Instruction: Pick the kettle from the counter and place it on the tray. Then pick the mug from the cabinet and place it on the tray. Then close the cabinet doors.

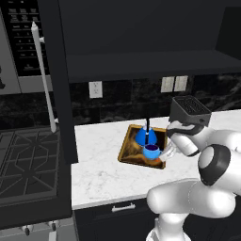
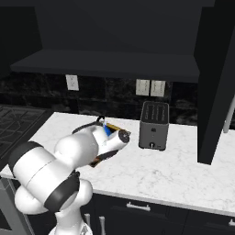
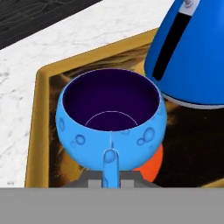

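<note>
We saw the gripper (image 3: 111,183) clenched on the mug (image 3: 111,124) by its handle, low over the tray (image 3: 37,131), right beside the kettle (image 3: 192,52). Risk, we judged: an early release tips the mug or knocks the kettle.

Dark kitchen wall ahead of you.
You see a black backsplash (image 1: 122,96) with white outlets (image 1: 95,89), a stove (image 1: 28,160) at nine o'clock, a toaster (image 2: 154,125) at two o'clock.

Arm (image 1: 207,164) folded forward and low — gripper (image 1: 165,151) angled down, jaws pinched narrow on mug handle (image 3: 110,166).
</note>
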